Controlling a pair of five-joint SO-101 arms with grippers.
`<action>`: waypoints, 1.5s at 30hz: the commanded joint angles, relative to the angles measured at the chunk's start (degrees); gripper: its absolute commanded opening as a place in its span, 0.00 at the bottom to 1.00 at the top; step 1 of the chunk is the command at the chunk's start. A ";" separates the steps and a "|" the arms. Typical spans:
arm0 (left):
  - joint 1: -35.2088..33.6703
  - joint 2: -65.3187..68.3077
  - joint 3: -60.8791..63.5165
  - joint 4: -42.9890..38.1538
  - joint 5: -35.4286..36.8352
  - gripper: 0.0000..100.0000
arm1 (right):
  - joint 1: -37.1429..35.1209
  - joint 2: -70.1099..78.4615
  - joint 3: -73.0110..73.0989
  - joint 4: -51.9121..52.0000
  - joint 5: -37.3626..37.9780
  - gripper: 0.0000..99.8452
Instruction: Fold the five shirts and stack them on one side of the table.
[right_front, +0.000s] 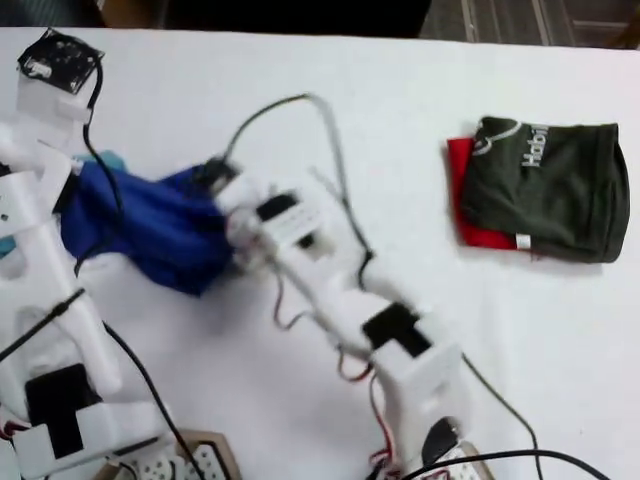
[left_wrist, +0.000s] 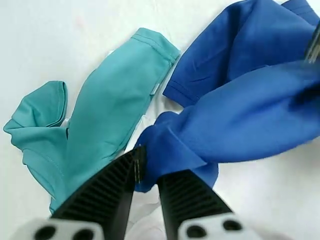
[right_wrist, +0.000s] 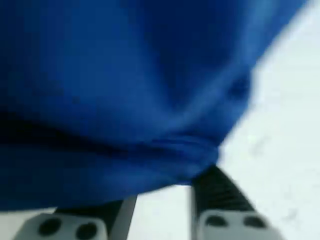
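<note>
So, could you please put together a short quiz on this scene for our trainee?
1. True or false: the green shirt lies folded on top of the red shirt.
2. Which shirt do the left claw and the right claw both grip?
A. red shirt
B. blue shirt
C. green shirt
3. Fill in: beside the blue shirt lies a crumpled ____ shirt.

Key:
1. True.
2. B.
3. Teal: it is the teal shirt.
</note>
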 joint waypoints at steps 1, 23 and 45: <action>1.32 -2.02 -1.19 -0.26 -0.18 0.03 | 10.24 -0.66 -3.87 0.04 -1.58 0.02; 28.22 -2.02 18.77 -13.89 5.98 0.28 | 42.59 -19.91 -4.13 13.32 16.70 0.02; 37.71 -2.55 55.08 -44.48 10.73 0.04 | 43.47 -42.33 5.27 16.48 16.53 0.09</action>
